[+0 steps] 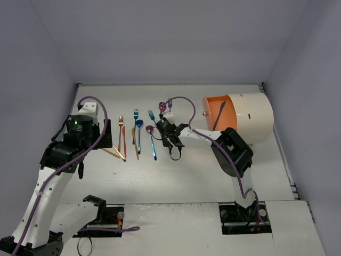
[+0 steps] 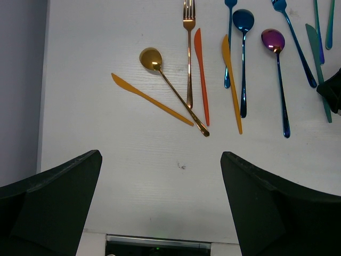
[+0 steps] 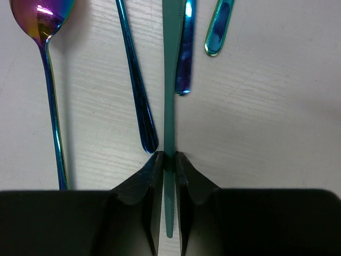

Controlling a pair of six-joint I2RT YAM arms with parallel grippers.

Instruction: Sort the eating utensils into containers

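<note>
Several eating utensils lie in a loose row on the white table point(image 1: 176, 176). My right gripper point(image 3: 169, 160) is shut on the thin teal knife point(image 3: 169, 80), near its handle end, and the knife runs straight ahead just over the table. Beside it lie a blue handle point(image 3: 136, 80) and a purple spoon point(image 3: 40, 21). From above, the right gripper point(image 1: 161, 127) sits at the right end of the row. My left gripper point(image 2: 161, 154) hangs open over bare table, short of a gold spoon point(image 2: 151, 58), gold fork point(image 2: 188, 32) and orange knife point(image 2: 201, 74). The container point(image 1: 245, 114) has an orange drawer point(image 1: 217, 113) pulled open.
A dark thin utensil leans inside the open drawer. Further blue utensils, a blue spoon point(image 2: 243, 21) among them, lie between the gold ones and the teal knife. Grey walls close the table at the back and sides. The right arm's purple cable point(image 1: 184, 101) loops above the row.
</note>
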